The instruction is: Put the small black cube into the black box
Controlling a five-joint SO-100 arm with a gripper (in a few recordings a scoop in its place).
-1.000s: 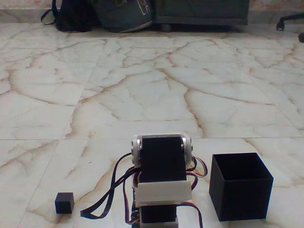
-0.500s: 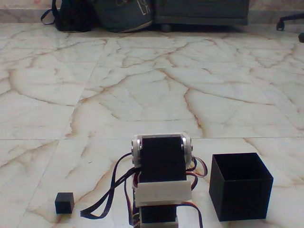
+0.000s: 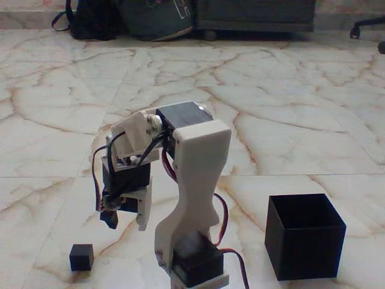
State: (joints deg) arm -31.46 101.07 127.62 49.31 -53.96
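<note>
The gripper [image 3: 123, 214] hangs above the marble floor [image 3: 180, 120], up and to the right of the small black cube [image 3: 81, 257], and holds nothing; its tips point down, and whether the fingers are apart or together cannot be told from this angle. The small black cube rests on the floor at the near left of the fixed view, well apart from the black box [image 3: 305, 235], which stands upright at the near right with its open top facing up. The arm's white link [image 3: 195, 180] stands between the 2 objects. Risk 1: the cube is tiny, so a descent slightly off centre would likely push or tip it aside instead of trapping it. Risk 2: a shallow grip on the sharp edges could release the cube during the swing to the right. Risk 3: a low carry could strike the thin box wall and shift the box. The visible part of the box interior appears empty; its bottom is hidden by the near wall.
</note>
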